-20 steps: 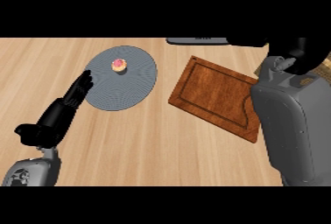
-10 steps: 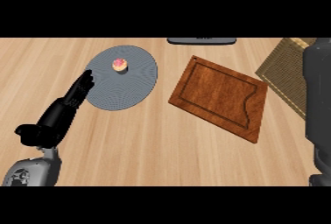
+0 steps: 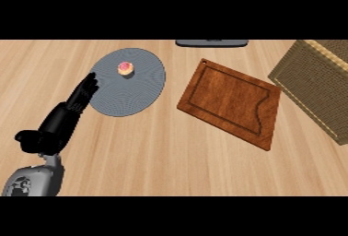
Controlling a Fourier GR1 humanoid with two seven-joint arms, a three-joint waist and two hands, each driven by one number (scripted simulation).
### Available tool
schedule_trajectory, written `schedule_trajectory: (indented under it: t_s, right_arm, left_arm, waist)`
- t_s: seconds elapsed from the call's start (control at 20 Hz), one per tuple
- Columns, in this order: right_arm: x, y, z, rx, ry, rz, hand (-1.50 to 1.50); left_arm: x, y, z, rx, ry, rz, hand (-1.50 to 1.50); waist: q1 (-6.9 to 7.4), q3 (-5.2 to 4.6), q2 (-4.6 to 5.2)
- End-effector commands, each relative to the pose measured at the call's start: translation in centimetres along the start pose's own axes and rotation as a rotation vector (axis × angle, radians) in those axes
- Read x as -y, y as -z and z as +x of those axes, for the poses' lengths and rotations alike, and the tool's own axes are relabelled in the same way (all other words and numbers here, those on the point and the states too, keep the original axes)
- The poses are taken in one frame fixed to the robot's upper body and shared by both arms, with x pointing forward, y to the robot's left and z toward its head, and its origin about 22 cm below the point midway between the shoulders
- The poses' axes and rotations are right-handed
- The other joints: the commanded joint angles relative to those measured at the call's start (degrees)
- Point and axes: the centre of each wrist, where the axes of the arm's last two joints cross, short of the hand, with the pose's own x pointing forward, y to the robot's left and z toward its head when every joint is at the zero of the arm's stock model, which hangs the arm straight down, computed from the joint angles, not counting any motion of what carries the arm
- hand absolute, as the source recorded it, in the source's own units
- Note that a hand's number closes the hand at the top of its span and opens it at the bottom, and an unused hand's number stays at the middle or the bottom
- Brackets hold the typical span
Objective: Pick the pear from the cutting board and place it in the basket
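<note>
The wooden cutting board (image 3: 231, 101) lies right of centre with nothing on it. No pear shows anywhere in the head view. The woven basket (image 3: 314, 83) stands at the right edge, partly cut off by the frame; I cannot see into it. My left hand (image 3: 62, 120) rests open at the left, its straight fingers pointing up and overlapping the edge of a grey plate. My right hand and forearm are out of view.
The grey round plate (image 3: 139, 90) sits at the upper left with a small pink-frosted cupcake (image 3: 125, 68) on it. A dark flat object (image 3: 211, 43) lies at the counter's far edge. Bare wood counter (image 3: 170, 161) fills the foreground.
My right forearm, which covered the right side a second ago, has moved off the right edge, uncovering the basket. The left hand has not moved.
</note>
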Motion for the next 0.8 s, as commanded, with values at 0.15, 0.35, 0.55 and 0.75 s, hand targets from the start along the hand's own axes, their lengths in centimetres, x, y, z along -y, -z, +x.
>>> schedule_trajectory:
  t_s: [0.15,0.35,0.55,0.75]
  right_arm:
    - [-0.5,3.3,-7.6,-0.002,-0.027,0.014,1.5]
    - [-0.8,3.5,-9.1,0.023,-0.017,-0.039,1.5]
    - [-2.4,4.0,-11.6,0.049,-0.049,-0.103,1.5]
    - [-2.4,5.0,-11.9,0.054,-0.013,-0.2,1.5]
  left_arm:
    - [-0.5,0.2,-1.5,-0.023,-0.011,0.02,0.0]
    - [-0.5,-0.1,-0.2,-0.01,0.01,0.003,0.0]
    - [-0.1,-0.4,0.5,0.001,-0.007,-0.005,0.0]
    - [0.1,0.7,-0.4,0.002,0.005,-0.001,0.0]
  waist:
    - [-0.59,0.01,0.08]
    - [-0.22,0.0,-0.06]
    - [0.22,0.02,0.05]
    - [0.3,0.01,0.23]
